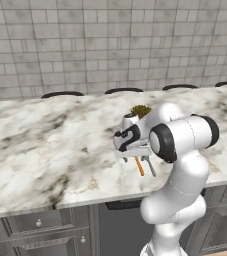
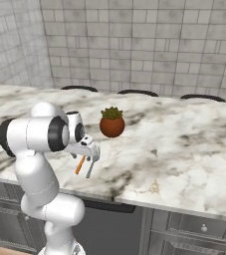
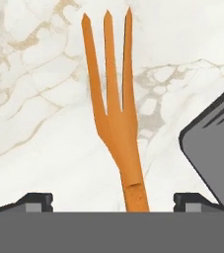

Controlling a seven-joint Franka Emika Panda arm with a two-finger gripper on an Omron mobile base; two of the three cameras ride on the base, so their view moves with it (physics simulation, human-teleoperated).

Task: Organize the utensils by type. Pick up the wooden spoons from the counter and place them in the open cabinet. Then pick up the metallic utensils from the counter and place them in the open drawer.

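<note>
Spread wide and grasping nothing, the claw (image 3: 112, 200) hangs low over the counter (image 1: 45, 145), near its front edge. In the hand view its two dark finger tips (image 3: 34, 200) stand far apart at the bottom of the picture, one on each side of the orange fork (image 3: 114, 118). The handle of this fork runs down between the two tips, about in the middle of the gap, and neither tip touches it. The three prongs point away from the claw, toward the top of that view, and the fork lies flat on the white marble.

At the right side of the hand view the broad end of the grey spatula (image 3: 214, 148) shows as a dark grey shape with slots. It is just beside the right finger tip, outside the gap.

From the left base view the claw (image 1: 135, 156) is above the two utensils, which lie side by side close to the front edge of the counter, the orange fork (image 1: 139, 167) to the left and the grey spatula (image 1: 150, 167) to the right. In the right base view the same pair lies under the claw (image 2: 88, 152), orange (image 2: 79, 166) and grey (image 2: 90, 169).

A potted plant (image 2: 112, 122) in a round brown pot stands farther back on the counter, apart from the utensils.
</note>
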